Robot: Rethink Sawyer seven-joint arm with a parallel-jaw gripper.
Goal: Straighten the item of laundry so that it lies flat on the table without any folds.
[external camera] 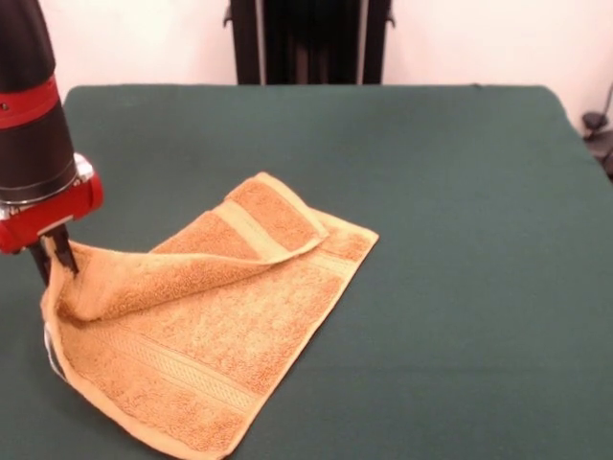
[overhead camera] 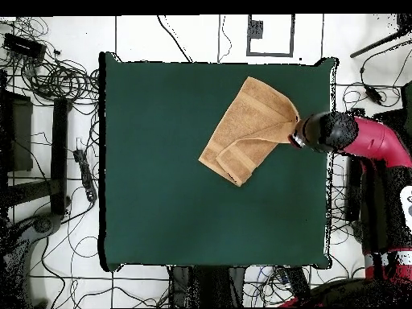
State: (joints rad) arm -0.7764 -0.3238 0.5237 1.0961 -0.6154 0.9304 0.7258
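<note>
Front view shows one towel (external camera: 206,335) near the tabletop (external camera: 460,192) edge, its corner lifted and pinched by the closed gripper (external camera: 55,259), one end folded over; overhead view alone reveals the arm (overhead camera: 366,138) reaching in sideways

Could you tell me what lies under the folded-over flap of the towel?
The towel's own lower layer, on the green table. Whatever that flap covers stays hidden.

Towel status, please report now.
Hand shut on towel corner, lifted. Towel folded over itself, not flat. Table free around it.
</note>
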